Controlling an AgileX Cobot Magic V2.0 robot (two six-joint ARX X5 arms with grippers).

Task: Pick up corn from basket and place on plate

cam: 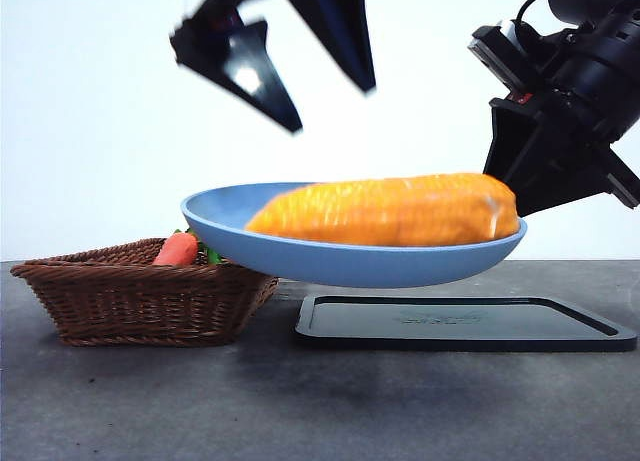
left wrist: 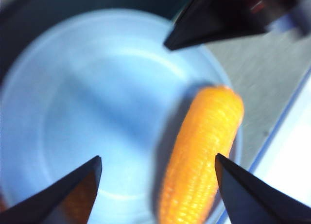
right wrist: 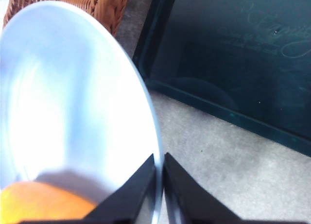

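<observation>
The corn [cam: 390, 211], a long yellow-orange cob, lies lengthwise in the light-blue plate [cam: 330, 263]. The plate hangs in the air above the table, tipped slightly. My right gripper [cam: 510, 213] is shut on the plate's right rim; its wrist view shows the jaws pinched on the plate [right wrist: 73, 102] edge at my right gripper [right wrist: 159, 158], with an end of the corn [right wrist: 39, 202] nearby. My left gripper [cam: 330, 106] hovers open above the plate, blurred and holding nothing. In its wrist view my left gripper [left wrist: 158, 157] stands wide over the corn [left wrist: 204, 151] and plate [left wrist: 97, 112].
The brown wicker basket [cam: 140, 296] sits on the table at the left with a red-orange carrot [cam: 177, 249] in it. A flat black tray [cam: 460, 326] lies under the raised plate. The basket [right wrist: 97, 3] and tray [right wrist: 233, 54] also show below the plate.
</observation>
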